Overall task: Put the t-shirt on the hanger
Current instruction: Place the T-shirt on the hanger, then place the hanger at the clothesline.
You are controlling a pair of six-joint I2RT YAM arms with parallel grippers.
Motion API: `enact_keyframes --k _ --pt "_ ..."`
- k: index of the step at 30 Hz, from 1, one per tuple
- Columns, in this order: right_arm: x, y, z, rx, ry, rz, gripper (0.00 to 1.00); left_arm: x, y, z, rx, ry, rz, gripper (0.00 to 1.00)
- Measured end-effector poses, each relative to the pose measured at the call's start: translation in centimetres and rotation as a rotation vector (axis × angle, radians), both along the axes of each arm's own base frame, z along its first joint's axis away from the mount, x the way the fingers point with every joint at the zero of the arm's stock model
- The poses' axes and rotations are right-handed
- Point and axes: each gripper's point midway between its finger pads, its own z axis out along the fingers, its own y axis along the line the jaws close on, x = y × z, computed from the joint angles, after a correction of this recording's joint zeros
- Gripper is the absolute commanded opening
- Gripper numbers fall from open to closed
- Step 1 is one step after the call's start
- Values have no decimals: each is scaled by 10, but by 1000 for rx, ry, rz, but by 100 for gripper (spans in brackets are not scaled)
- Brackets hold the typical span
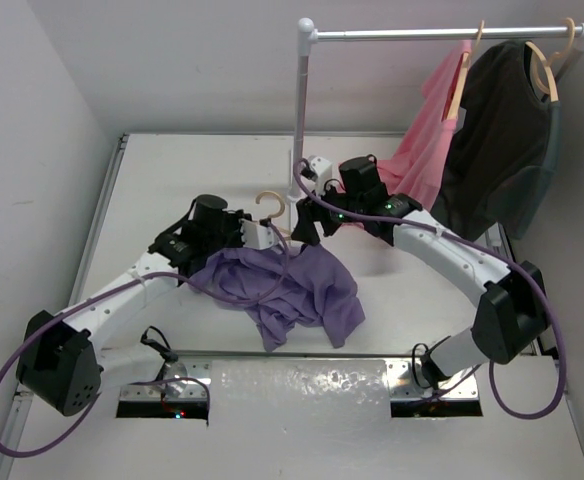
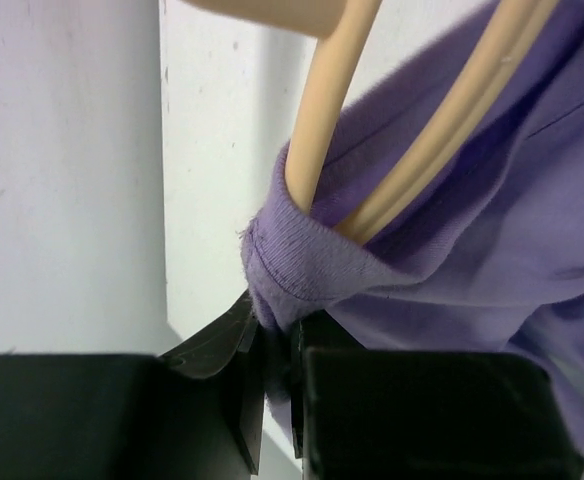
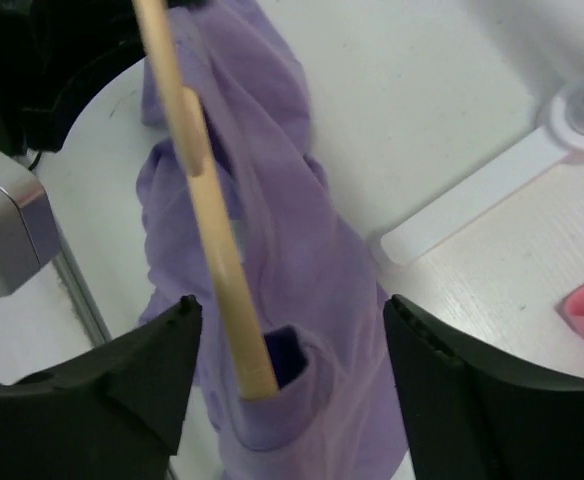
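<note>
Nearest in the top view, the left arm (image 1: pixel 62 360) and right arm (image 1: pixel 502 315) reach inward over the white table (image 1: pixel 172 180). Between them a lavender-purple short-sleeved cloth t-shirt (image 1: pixel 292 290) lies bunched on the table. The hook of a light tan wooden hanger (image 1: pixel 269 205) rises just above it, between the left gripper (image 1: pixel 257 235) and the right gripper (image 1: pixel 307 225). Behind stands a white garment rack (image 1: pixel 300 110) carrying a pink garment (image 1: pixel 427 150) and a dark shirt (image 1: pixel 502 140) on similar hangers.

From the left wrist, the left gripper (image 2: pixel 272 345) has its black jaws pinched together on the ribbed edge of the t-shirt (image 2: pixel 472 250), and the hanger (image 2: pixel 317 130) passes into that opening.

From the right wrist, the right gripper (image 3: pixel 292 310) stands wide apart and grips nothing. Its fingers (image 3: pixel 142 380) flank the t-shirt (image 3: pixel 302 230), and one hanger (image 3: pixel 212 240) arm ends inside the cloth.
</note>
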Motion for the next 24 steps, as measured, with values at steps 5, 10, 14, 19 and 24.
enact_keyframes --k 5,10,14,19,24 --pt "-14 9 -1 -2 -25 127 75 -3 -10 4 -48 14 -33 0" --pt "-22 21 -11 -35 -30 215 68 -4 -15 4 -64 23 -56 0" --pt "-17 24 -35 -75 12 221 52 -7 -19 3 -97 43 -60 0" --pt "-13 22 -53 -105 38 215 2 -8 -24 9 -134 51 -61 0" --pt "-28 22 -40 -63 16 244 0 -5 -22 16 -157 31 -65 0"
